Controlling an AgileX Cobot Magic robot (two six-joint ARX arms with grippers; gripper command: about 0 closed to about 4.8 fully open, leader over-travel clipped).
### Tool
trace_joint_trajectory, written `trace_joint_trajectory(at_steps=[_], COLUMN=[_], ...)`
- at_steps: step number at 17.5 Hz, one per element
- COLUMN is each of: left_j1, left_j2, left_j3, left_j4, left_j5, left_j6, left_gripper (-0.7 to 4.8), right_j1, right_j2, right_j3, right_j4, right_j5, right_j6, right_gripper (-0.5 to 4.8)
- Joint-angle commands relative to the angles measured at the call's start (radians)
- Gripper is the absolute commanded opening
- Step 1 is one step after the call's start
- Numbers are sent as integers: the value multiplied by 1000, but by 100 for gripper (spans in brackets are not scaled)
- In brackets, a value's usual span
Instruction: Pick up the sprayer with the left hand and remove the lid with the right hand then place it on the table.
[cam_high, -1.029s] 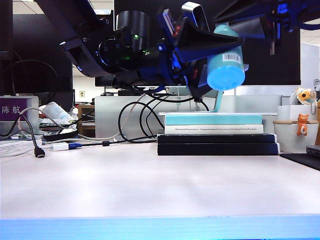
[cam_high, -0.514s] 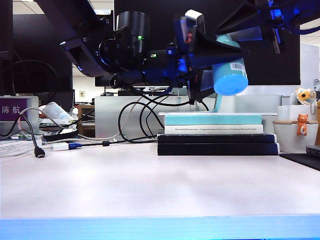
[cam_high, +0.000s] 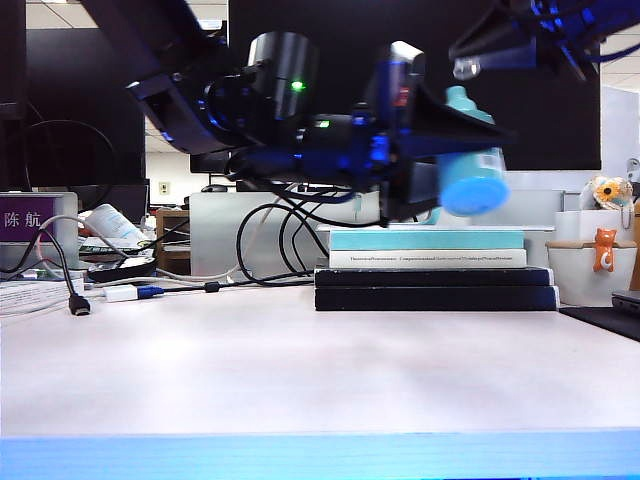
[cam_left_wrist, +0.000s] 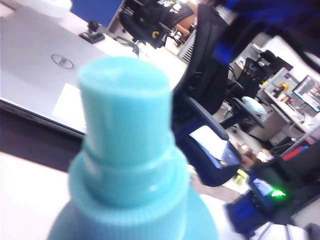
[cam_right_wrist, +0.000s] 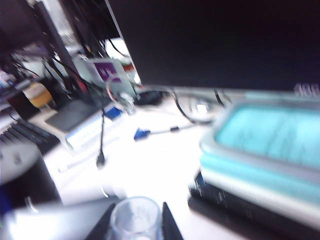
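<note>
Sprayer: the teal sprayer (cam_high: 468, 160) is held up in the air above the stack of books (cam_high: 435, 268), tilted, its round base turned toward the exterior camera and a white barcode label on its side; in the left wrist view its narrow teal nozzle top (cam_left_wrist: 125, 125) is bare and fills the near field.
Left hand: the left hand (cam_high: 425, 150) is clamped on the sprayer's body, high over the counter (cam_high: 300, 370), with a green light lit on the arm behind it.
Lid: the clear lid (cam_right_wrist: 136, 218) is off the sprayer and sits between the dark wedge fingers of the right hand; it looks hollow, and the blur hides whether anything is in it. In the exterior view it shows as a small pale glint (cam_high: 464, 67) above and apart from the nozzle.
Right hand: the right hand (cam_high: 470, 62) is at the upper right of the exterior view, well above the counter, closed on the lid.
Counter: pale surface with a light blue front edge; nothing of the task rests on it.
Books: two dark volumes at the bottom, a white one and a teal one on top, at the back of the counter.
Cables: black and white cables (cam_high: 75, 290) lie at the back left.
White tub: a white container (cam_high: 592, 262) with a small orange cat figure on its rim stands at the far right; its contents are not visible.
</note>
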Motion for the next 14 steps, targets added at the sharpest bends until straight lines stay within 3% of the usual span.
trace_joint_trajectory(at_steps=[1,4,6,8,14], left_j1=[124,165,158,155,167], left_j2=[-34,-46,-45,-57,-95], left_j3=[3,-3,-43,-182,-541], left_j4=[-146,-433,-497,-301,417], left_j5=[-105,-289,-307,-326,-561], left_j6=[164,538,703,703,558], left_gripper=[120,120,109,52,51], right_j1=[1,19,42,66,72], right_j2=[5,63,149,237,328], right_j3=[-2,-23,-29,-30,-90], right_j4=[-108,-124,-119,-119,-15], right_j5=[89,113,123,153,219], right_j6=[-82,-84,-103,-119,-172], right_gripper=[-6,-6,-6,-6,-6])
